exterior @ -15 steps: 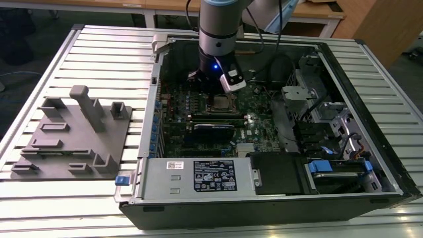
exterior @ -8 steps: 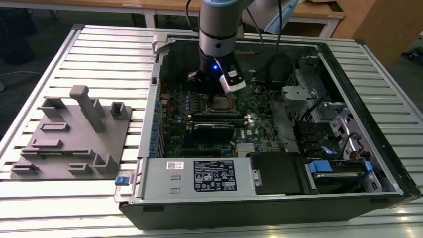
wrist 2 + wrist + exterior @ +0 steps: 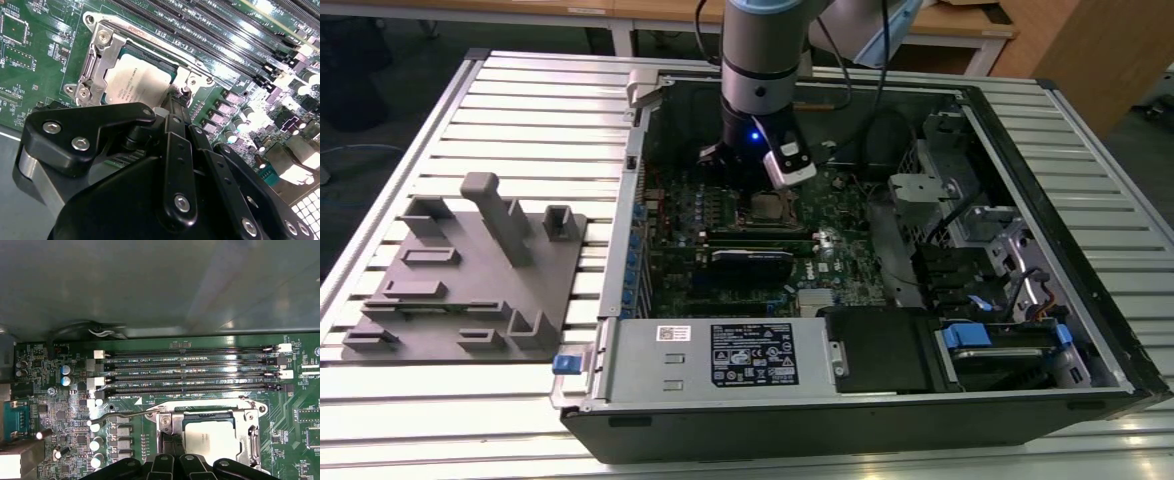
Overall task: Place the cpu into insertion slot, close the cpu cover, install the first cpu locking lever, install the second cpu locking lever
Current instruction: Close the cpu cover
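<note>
One chip is home: the cpu (image 3: 135,82) lies in the insertion slot (image 3: 150,54), with the cpu cover (image 3: 97,65) apparently down. The gripper (image 3: 172,102), jaws narrow and empty, hovers at the socket's edge. A wire lever (image 3: 125,415) looks unlatched, so locking likely needs a precise push. The memory slots (image 3: 190,372) crowd one side.

The arm's (image 3: 758,70) hand (image 3: 769,196) hangs over the socket (image 3: 775,211) inside the open computer case (image 3: 854,425); a grey holder (image 3: 460,300) sits on the table (image 3: 520,100) beside it.
</note>
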`<state>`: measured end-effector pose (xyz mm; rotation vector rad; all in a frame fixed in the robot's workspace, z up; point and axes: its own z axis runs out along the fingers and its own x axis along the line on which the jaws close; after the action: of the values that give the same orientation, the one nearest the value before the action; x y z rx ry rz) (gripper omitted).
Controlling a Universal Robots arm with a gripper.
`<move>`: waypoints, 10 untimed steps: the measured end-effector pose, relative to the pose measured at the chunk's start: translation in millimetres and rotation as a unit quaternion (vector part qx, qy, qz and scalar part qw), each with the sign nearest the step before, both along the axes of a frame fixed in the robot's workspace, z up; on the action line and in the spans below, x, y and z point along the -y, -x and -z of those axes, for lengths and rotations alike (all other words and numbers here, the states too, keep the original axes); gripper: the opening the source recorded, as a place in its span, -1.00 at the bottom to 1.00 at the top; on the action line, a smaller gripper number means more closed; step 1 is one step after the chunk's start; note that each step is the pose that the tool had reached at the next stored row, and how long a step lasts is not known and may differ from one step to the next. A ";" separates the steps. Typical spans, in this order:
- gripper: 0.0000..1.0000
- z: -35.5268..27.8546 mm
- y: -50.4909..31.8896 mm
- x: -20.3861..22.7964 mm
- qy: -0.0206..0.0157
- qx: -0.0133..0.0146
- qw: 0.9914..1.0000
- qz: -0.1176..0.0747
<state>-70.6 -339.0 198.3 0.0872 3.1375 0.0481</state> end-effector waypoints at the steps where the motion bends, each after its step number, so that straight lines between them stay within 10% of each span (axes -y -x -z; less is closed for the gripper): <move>1: -0.78 0.4 0.0 0.0 0.000 0.000 1.000 0.000; 10: -0.78 -0.5 -0.1 -0.2 -0.001 0.000 1.000 0.000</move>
<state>-70.5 -338.8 198.9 0.0872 3.1367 0.0501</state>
